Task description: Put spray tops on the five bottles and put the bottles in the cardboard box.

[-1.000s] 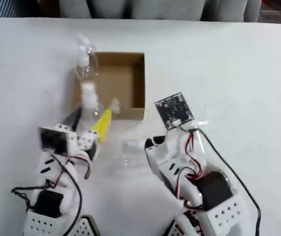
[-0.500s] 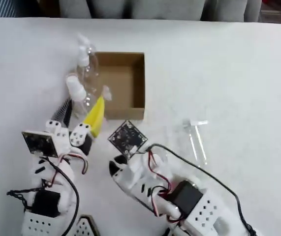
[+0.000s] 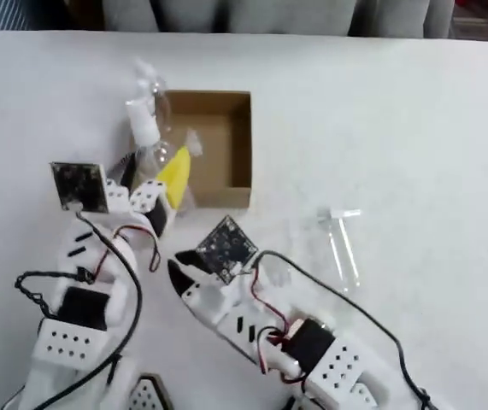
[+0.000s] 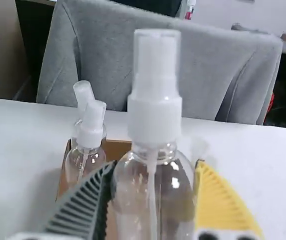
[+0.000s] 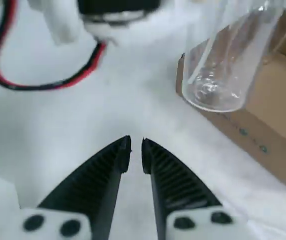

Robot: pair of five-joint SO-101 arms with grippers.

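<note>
— What moved?
— The left gripper (image 3: 152, 169) carried its bottle (image 3: 148, 137) up the frame, to the left edge of the cardboard box (image 3: 245, 141).
— And the other arm?
— The right gripper (image 3: 175, 275) swung from centre to lower left, uncovering a lying bottle (image 3: 342, 243) at right.

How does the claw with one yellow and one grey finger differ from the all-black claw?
The yellow-and-grey left gripper grips a clear plastic bottle with a white spray top; the black right gripper holds nothing. The left's jaws sit apart around the bottle; the right's nearly touch. Both are ribbed inside.
</note>
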